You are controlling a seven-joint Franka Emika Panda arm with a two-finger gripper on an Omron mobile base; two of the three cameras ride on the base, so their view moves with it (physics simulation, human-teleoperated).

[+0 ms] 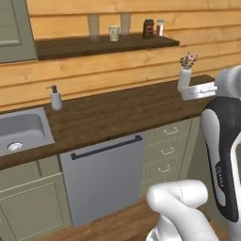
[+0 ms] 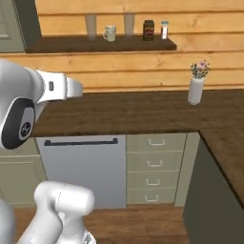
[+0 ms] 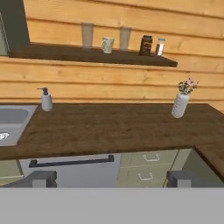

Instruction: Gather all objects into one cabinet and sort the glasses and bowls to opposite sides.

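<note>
Our gripper [image 3: 112, 178], its jaws wide apart and holding nothing, faces the dark bench [image 3: 109, 127]; a beige mug [image 3: 107, 44] stands on the wall shelf [image 3: 92, 54] above.

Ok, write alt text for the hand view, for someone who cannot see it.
A dark wooden counter runs along a plank wall, with a soap dispenser beside a sink and a white vase of flowers. A wall shelf above holds two tumblers, a mug and two jars. The open gripper frames a dishwasher.
</note>
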